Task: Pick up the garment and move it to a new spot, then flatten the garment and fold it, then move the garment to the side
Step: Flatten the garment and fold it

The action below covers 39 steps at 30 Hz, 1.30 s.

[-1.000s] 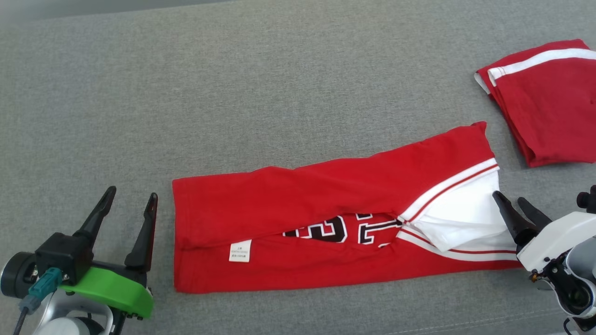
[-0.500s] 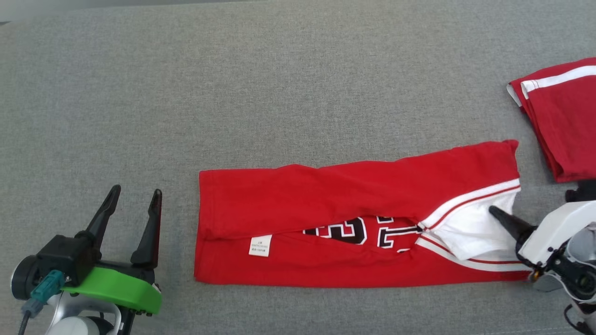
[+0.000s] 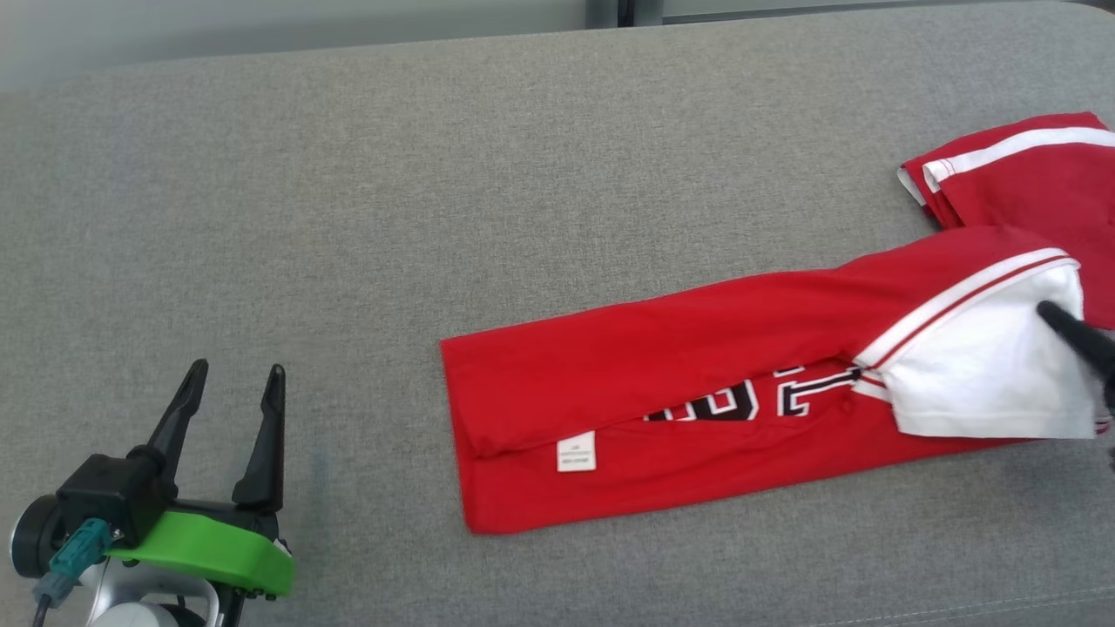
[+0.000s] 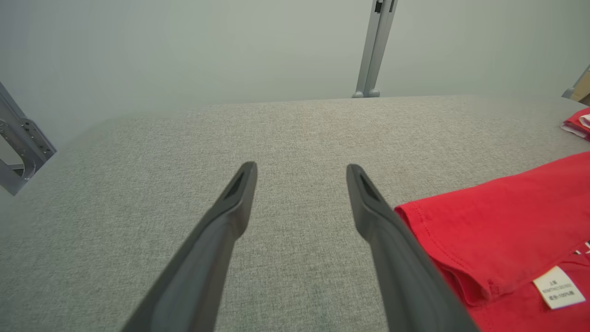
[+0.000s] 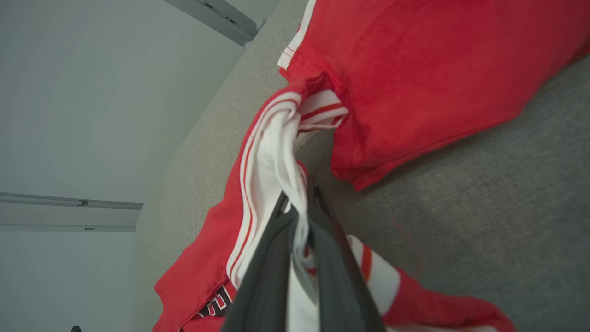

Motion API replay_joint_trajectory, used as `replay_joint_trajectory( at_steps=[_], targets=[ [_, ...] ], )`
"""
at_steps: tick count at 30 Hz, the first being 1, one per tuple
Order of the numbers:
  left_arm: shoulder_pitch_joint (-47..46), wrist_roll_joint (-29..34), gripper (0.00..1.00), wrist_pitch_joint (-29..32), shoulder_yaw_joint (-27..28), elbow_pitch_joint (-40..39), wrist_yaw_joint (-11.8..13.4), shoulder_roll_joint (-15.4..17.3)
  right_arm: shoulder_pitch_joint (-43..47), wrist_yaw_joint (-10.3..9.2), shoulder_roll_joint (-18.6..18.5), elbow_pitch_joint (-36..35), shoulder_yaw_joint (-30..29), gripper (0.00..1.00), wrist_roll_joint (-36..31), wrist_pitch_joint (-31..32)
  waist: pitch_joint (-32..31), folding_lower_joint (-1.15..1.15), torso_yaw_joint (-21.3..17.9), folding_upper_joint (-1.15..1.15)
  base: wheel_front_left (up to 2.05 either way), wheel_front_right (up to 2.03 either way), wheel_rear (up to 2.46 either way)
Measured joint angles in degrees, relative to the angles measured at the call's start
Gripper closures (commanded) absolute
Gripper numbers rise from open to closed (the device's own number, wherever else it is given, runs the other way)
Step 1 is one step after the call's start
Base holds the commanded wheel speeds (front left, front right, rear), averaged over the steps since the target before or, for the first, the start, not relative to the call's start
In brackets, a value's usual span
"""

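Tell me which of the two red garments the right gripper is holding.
The long jersey with black-and-white lettering, pinched at its white sleeve by the right gripper. The folded red garment beside it lies free.

We take this for a robotics lab or test room. We work at a broad table covered in plain grey woven fabric [image 3: 348, 218], and past its far edge we see a bare pale grey-green wall [image 4: 184, 46] with a slim grey metal post [image 4: 375, 46] standing before it. Off the table's far left corner juts a drilled grey metal frame bracket [image 4: 20, 143]. In the right wrist view a straight grey metal rail [image 5: 216, 18] runs beyond the table's edge.
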Motion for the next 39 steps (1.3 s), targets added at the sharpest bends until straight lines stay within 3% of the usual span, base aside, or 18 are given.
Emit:
replay_joint_trajectory(
  at_steps=[7,14,19,25,31,34,39],
  targets=[
    [0.1,0.0,0.0,-0.2,-1.1,0.3,0.0,-0.2,3.6,-0.01,-6.1,-1.4,-5.8,1.0,4.6,1.3,-1.1,0.0,-0.7,0.0,0.0,0.0,0.0],
    [0.4,0.0,0.0,-0.3,-3.7,2.2,-1.5,-0.3,-1.5,2.23,-1.4,-17.3,3.6,1.0,6.4,9.5,-1.9,0.0,-1.3,0.0,0.0,0.0,0.0],
    [-0.2,0.4,0.0,0.1,-6.3,3.0,-3.1,-1.2,-5.6,2.21,3.5,-22.4,13.3,1.0,-4.2,10.0,-2.0,0.0,-1.2,0.0,0.0,0.0,0.0],
    [-1.6,0.6,0.0,-0.2,-7.0,3.4,-3.5,-3.3,-6.3,-1.64,11.2,-18.6,21.4,1.0,-14.4,7.3,-2.2,0.0,0.5,0.0,0.0,0.0,0.0],
    [-1.6,0.6,0.0,-0.4,-8.2,4.0,-3.5,-4.7,-8.8,-5.86,16.8,-12.2,24.2,1.0,-19.2,4.5,-1.9,0.0,2.7,0.0,0.0,0.0,0.0],
    [-1.6,0.5,0.0,-0.4,-8.2,4.9,-3.5,-4.9,-10.9,-7.16,19.1,-9.7,25.6,1.0,-20.5,3.9,-1.5,0.0,3.6,0.0,0.0,0.0,0.0],
    [-1.6,0.5,0.0,-0.5,-8.1,5.7,-3.5,-5.0,-13.6,-7.14,22.1,-6.1,28.2,1.0,-22.7,3.8,-0.9,0.0,4.2,0.0,0.0,0.0,0.0]
  ],
)
